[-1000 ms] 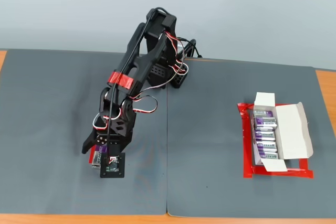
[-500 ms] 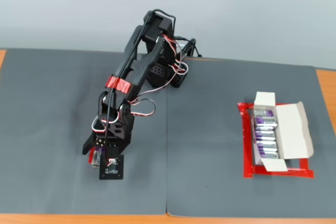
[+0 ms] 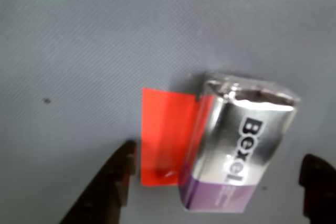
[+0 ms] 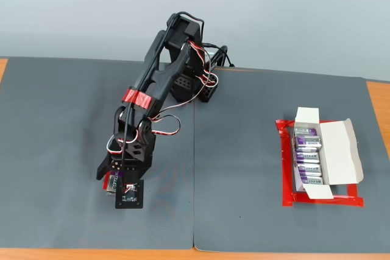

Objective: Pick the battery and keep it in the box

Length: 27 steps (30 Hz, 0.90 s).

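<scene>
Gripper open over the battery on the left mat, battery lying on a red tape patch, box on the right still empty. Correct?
Not quite: the box isn't empty; the fixed view shows a row of batteries already inside. The rest holds: gripper open over the battery on the red tape patch.

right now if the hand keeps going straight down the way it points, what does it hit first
Most likely the mat: in the wrist view the battery lies between the open fingers of the hand, partly over the red tape on the mat. Depth is unclear, but a finger should touch the mat first.

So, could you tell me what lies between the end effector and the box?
In the fixed view, only bare grey mat separates the end effector from the box.
</scene>
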Motion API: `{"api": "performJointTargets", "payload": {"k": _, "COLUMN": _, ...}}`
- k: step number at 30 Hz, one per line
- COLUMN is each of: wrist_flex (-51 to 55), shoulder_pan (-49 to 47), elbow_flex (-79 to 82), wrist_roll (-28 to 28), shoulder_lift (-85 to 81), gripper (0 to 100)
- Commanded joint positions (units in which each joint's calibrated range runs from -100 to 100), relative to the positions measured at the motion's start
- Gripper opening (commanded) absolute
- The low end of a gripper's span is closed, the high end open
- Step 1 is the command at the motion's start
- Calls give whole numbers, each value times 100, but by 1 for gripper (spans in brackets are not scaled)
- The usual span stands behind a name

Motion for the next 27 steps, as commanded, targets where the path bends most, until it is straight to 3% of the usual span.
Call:
{"api": "performJointTargets", "payload": {"k": 1, "wrist_flex": -65, "shoulder_pan": 62, "elbow_flex": -139, "wrist_roll": 0, "shoulder_lift": -24, "gripper": 34}}
{"api": "performJointTargets", "payload": {"k": 4, "wrist_flex": -65, "shoulder_pan": 62, "elbow_flex": -139, "wrist_roll": 0, "shoulder_lift": -24, "gripper": 32}}
{"api": "performJointTargets", "payload": {"k": 12, "wrist_flex": -65, "shoulder_pan": 84, "elbow_flex": -121, "wrist_roll": 0, "shoulder_lift": -24, "gripper": 15}}
{"api": "performJointTargets", "payload": {"k": 27, "wrist_flex": -57, "shoulder_pan": 159, "elbow_flex": -85, "wrist_roll": -6, "shoulder_lift": -134, "gripper": 3}}
